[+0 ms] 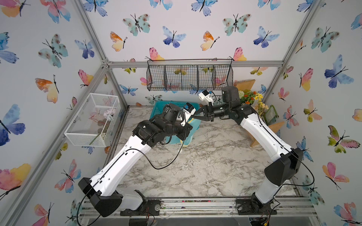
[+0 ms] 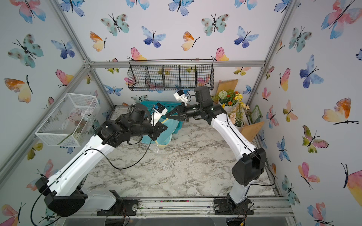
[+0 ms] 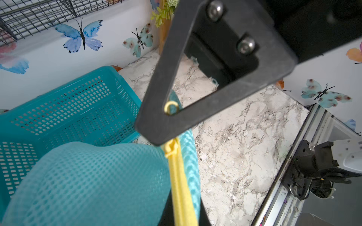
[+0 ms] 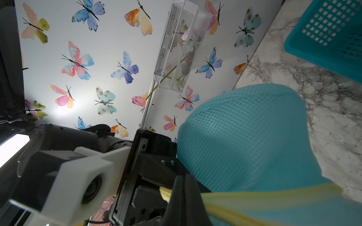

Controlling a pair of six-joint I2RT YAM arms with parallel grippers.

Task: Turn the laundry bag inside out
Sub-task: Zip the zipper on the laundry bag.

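The laundry bag (image 3: 94,182) is light turquoise mesh with yellow piping; the slotted basket (image 3: 68,105) is a deeper teal. The tabletop (image 1: 205,166) is white marble veined grey. Pale walls (image 1: 188,50) carry watercolour butterflies (image 1: 173,37) in pink, blue, orange and aqua.

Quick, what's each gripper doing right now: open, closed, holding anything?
Left gripper: closed, gripping the laundry bag at its yellow zipper.
Right gripper: closed, pinching the laundry bag's yellow edge.
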